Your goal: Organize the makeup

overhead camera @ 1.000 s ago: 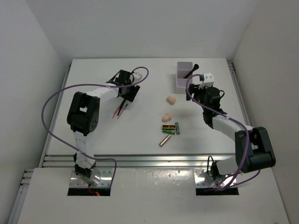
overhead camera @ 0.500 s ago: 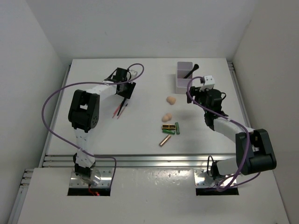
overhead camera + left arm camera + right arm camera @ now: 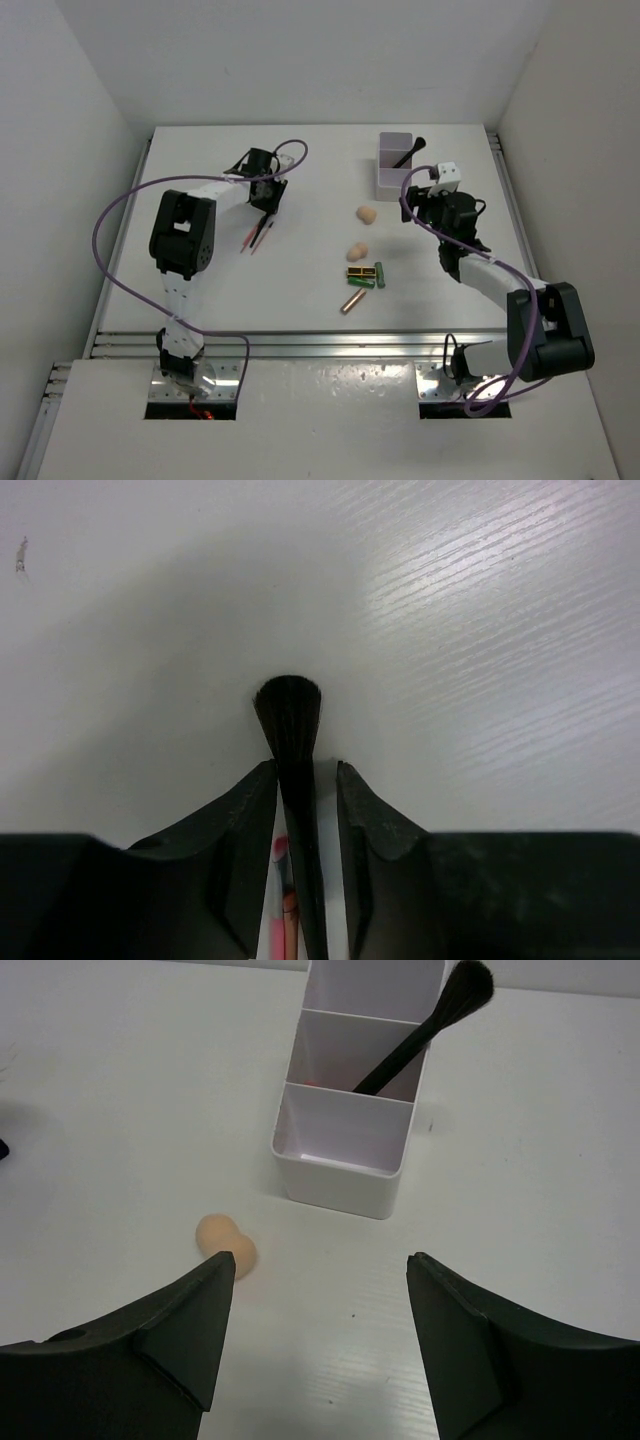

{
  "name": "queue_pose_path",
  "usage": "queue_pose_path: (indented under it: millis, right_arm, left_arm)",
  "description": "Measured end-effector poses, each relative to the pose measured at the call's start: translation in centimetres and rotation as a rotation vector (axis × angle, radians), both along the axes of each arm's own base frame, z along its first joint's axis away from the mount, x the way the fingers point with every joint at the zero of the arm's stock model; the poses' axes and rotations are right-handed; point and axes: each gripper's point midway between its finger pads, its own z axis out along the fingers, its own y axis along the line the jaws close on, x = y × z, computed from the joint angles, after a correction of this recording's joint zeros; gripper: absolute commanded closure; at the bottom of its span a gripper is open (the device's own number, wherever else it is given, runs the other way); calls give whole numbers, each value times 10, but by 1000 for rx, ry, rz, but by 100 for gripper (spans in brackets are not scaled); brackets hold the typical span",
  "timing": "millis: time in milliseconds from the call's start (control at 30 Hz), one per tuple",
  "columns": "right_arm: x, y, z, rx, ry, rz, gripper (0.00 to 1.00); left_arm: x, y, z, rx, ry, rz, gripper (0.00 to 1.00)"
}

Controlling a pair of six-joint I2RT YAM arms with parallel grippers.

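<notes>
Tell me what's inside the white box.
One black brush leans in the white box, bristles sticking out over the rim. The nearest section looks empty. The walls hide the floor of the farther sections.

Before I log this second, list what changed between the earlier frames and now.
The left gripper shifted slightly toward the table's far-left. Its narrowly parted fingers straddle the black brush without clamping it. The right gripper, open, drifted slightly rightward and nearer. Nothing was grabbed or released. The two sponges, the tubes, the pencils and the white box holding its brush stayed put.
</notes>
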Motion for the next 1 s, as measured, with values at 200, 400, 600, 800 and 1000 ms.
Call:
queue_pose_path:
  millis: [200,400,600,800,1000]
  right_arm:
    - [-3,-3,6,-14,-16,-6,30]
    - [-5,-4,9,-26,-23,-4,30]
    - [-7,-4,9,-33,-19,-2,30]
    - [-11,-5,9,-37,-20,-1,30]
    - [-17,-7,11,-33,-41,-5,30]
  left_arm:
    - [1,-3,0,-18,3,0,77]
    - [6,-8,1,-47,5,28,90]
    - [9,-10,2,-67,8,50,100]
    - [17,-16,17,-77,-4,51,100]
    - [52,-32,74,-60,-160,-15,100]
